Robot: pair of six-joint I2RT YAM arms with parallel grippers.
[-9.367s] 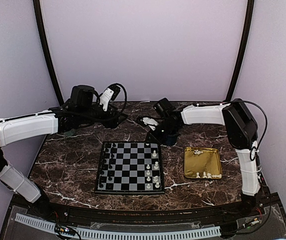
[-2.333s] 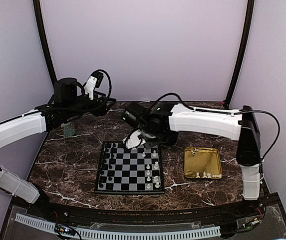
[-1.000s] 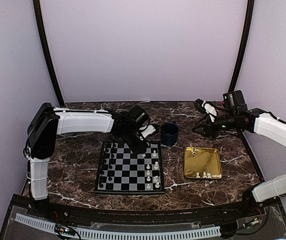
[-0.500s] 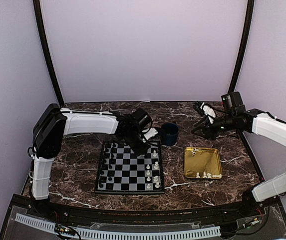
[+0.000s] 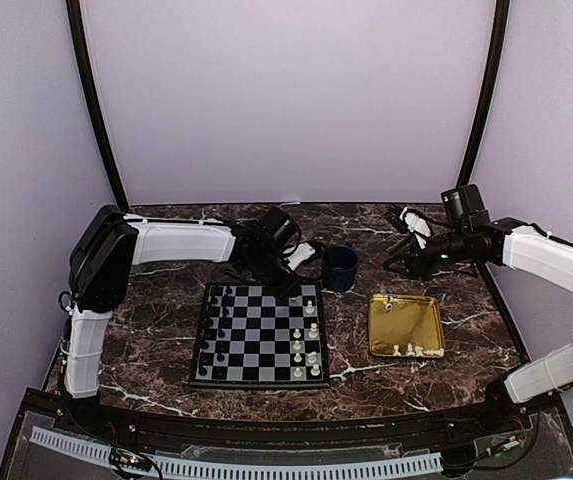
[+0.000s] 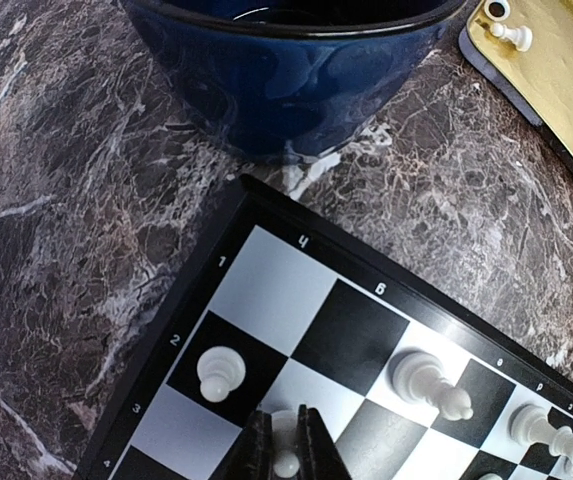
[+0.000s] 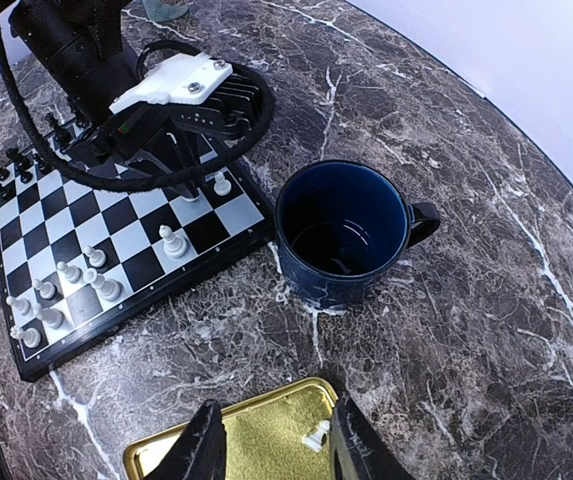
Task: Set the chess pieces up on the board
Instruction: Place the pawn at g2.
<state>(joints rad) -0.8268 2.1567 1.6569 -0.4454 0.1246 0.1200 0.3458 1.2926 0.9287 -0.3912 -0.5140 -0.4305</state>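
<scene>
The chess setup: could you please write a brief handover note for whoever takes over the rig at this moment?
Left gripper: shut on a white piece, at the board near the corner by the blue mug.
Right gripper: open, empty, over the gold tray.
Done: black pieces and some white ones stand on the board.
Left: place the held piece, then the white pieces lying in the tray.

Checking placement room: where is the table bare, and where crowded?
Bare table lies left of the board and in a strip between board and gold tray. Crowded: the board's far right corner, where the left gripper pinches a white piece beside the blue mug.
</scene>
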